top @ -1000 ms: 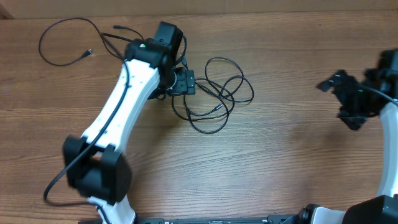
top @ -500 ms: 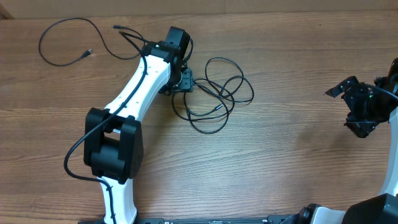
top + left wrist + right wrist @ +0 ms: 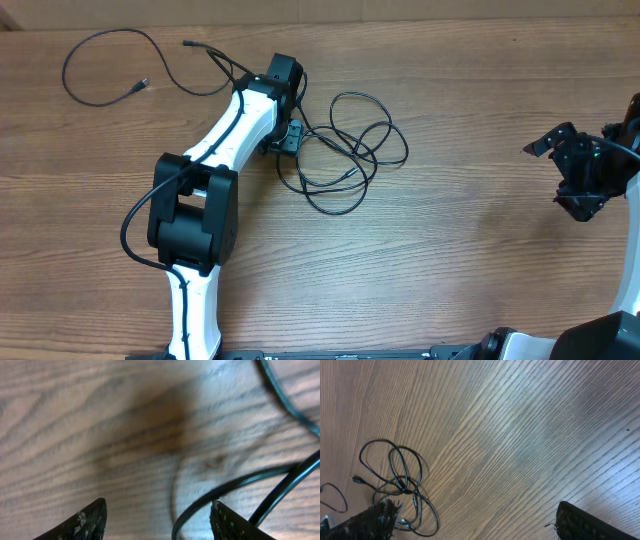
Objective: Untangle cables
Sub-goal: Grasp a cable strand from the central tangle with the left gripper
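A tangle of thin black cables (image 3: 350, 155) lies in overlapping loops at the table's middle. A separate black cable (image 3: 95, 65) loops at the far left, its small plug (image 3: 141, 85) lying inside the loop. Another plug end (image 3: 188, 44) lies near the back and trails under my left arm. My left gripper (image 3: 291, 138) is low at the tangle's left edge. In the left wrist view it (image 3: 160, 521) is open, with a cable strand (image 3: 210, 497) curving between the fingertips. My right gripper (image 3: 563, 175) is open and empty at the far right; its wrist view (image 3: 475, 521) shows the tangle (image 3: 402, 485) far off.
The left arm's white links (image 3: 225, 130) stretch from the front edge across to the tangle and cover part of the cords. A thicker black robot cable (image 3: 135, 235) hangs by the left arm's elbow. Bare wood table (image 3: 470, 230) lies between the tangle and the right gripper.
The left arm has swung its elbow to the right and the gripper has settled closer to the tangle's left edge. The right gripper drifted slightly right, then stayed.
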